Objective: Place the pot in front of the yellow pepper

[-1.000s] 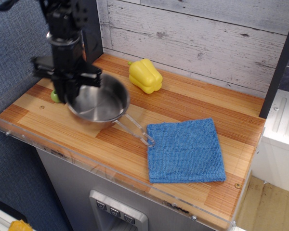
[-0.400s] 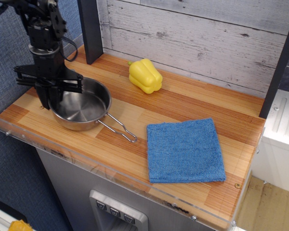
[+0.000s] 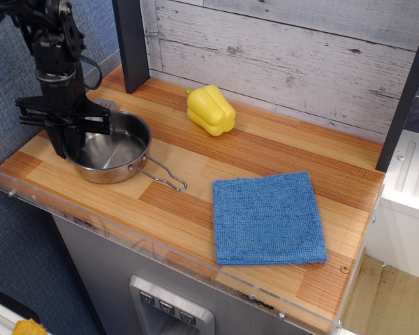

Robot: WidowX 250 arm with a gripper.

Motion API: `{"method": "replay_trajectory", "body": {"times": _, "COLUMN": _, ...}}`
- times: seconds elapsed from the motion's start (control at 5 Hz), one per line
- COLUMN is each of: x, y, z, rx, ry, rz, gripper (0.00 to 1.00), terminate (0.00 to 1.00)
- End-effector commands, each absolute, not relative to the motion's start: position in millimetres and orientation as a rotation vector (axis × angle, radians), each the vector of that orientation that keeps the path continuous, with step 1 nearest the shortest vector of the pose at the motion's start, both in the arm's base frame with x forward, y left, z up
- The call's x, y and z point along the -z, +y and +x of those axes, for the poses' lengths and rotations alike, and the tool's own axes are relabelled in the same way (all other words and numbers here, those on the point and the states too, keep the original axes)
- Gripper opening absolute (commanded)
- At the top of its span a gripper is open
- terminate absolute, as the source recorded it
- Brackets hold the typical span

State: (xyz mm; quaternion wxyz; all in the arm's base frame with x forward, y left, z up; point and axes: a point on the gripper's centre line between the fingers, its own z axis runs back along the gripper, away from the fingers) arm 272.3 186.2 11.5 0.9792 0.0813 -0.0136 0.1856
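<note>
while the gripper (image 3: 68,143) grasps the pot (image 3: 110,149), a blue cloth (image 3: 268,218) lies right of it.

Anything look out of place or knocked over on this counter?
Nothing stands out. The pot sits upright at the counter's left end with the gripper at its rim, the pepper lies near the back wall, and the blue cloth lies flat.

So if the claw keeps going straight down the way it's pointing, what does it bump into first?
The claw points straight down at the left rim of the pot, so it would likely meet the pot first, then the wooden counter underneath. Depth is hard to judge.
</note>
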Motion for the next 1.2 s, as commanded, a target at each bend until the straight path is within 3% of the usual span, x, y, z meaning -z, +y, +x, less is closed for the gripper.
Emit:
{"method": "replay_trajectory", "body": {"times": 0.0, "x": 20.9, "y": 152.7, "z": 276.7, "rx": -0.254, "ry": -0.014, "rz": 0.169, "gripper": 0.0, "terminate": 0.0}}
{"method": "replay_trajectory", "body": {"times": 0.2, "x": 19.8, "y": 145.3, "z": 278.1, "rx": -0.251, "ry": -0.026, "rz": 0.184, "gripper": 0.0, "terminate": 0.0}}
{"method": "replay_trajectory", "body": {"times": 0.4, "x": 13.8, "y": 138.6, "z": 276.6, "rx": -0.258, "ry": -0.023, "rz": 0.182, "gripper": 1.0, "terminate": 0.0}}
{"method": "replay_trajectory", "body": {"times": 1.0, "x": -46.0, "y": 125.1, "z": 275.8, "rx": -0.306, "ry": -0.033, "rz": 0.088, "gripper": 1.0, "terminate": 0.0}}
